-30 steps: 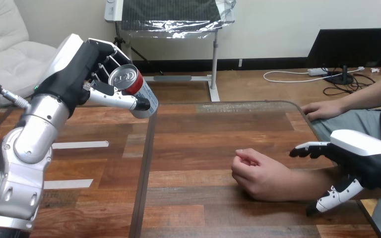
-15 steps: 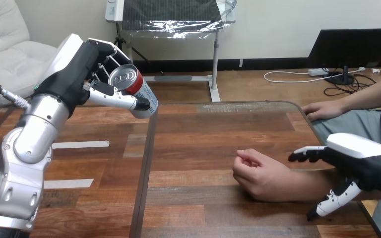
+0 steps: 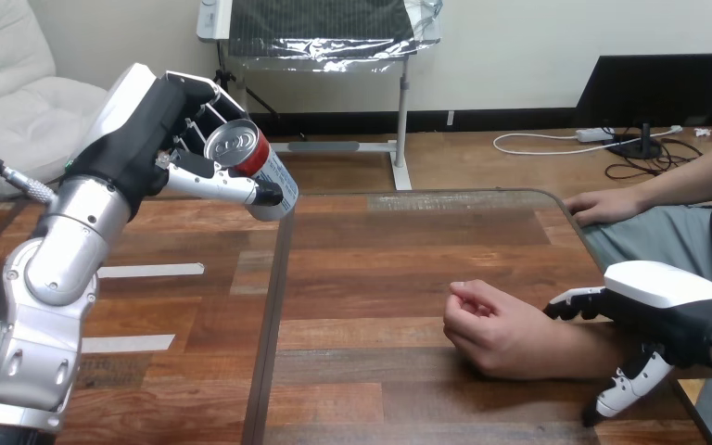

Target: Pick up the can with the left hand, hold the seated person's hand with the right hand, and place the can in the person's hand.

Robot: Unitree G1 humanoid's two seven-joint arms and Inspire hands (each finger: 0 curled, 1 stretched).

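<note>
In the head view, a drink can [image 3: 258, 169] is held tilted in the air above the left part of the wooden table [image 3: 371, 278], with the fingers and thumb of the left hand [image 3: 153, 130] curled round it. The person's hand [image 3: 491, 329] is rested, loosely curled, on the table at the right. The right hand [image 3: 654, 301] is spread wide about the person's forearm [image 3: 575, 352], with its fingers above and its thumb on the near side. Whether they touch cannot be told.

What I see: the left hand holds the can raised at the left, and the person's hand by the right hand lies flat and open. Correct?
Not quite: the head view shows the person's hand loosely curled, not flat and open. The left hand does hold the can raised, and the right hand is by it.
</note>
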